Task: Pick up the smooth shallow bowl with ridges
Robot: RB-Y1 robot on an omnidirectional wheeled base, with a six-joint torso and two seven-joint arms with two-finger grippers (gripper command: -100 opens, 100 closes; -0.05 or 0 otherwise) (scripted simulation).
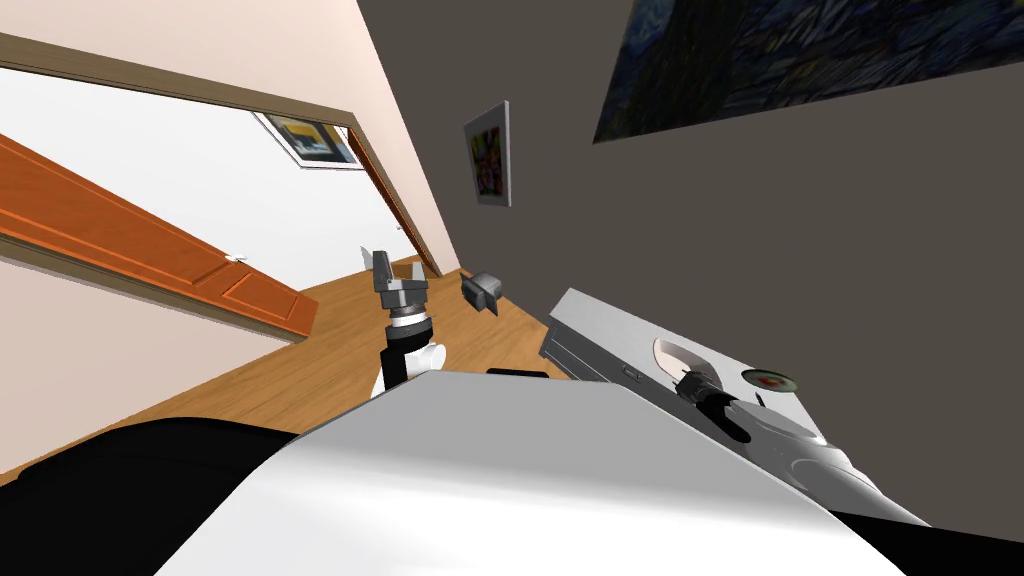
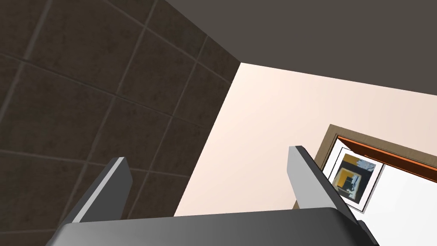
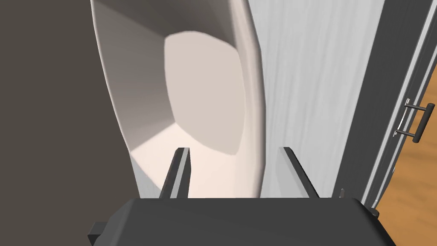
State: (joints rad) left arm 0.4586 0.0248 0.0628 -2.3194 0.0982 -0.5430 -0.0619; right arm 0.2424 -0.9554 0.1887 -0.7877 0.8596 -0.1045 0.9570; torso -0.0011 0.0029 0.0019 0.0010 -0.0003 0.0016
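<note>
Evidently the bowl [image 3: 205, 106] is stiff, smooth and probably slippery. The right gripper [image 3: 234, 149], open, straddles its thin rim, the sensible hold. The left gripper [image 2: 209, 153] hangs open.

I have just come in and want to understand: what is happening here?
The robot's right gripper is at a white shallow bowl on a white cabinet top. Its open fingers straddle the bowl's rim, one inside and one outside, not yet pressing it. The bowl rests on the cabinet. The left gripper is raised, open and empty.
</note>
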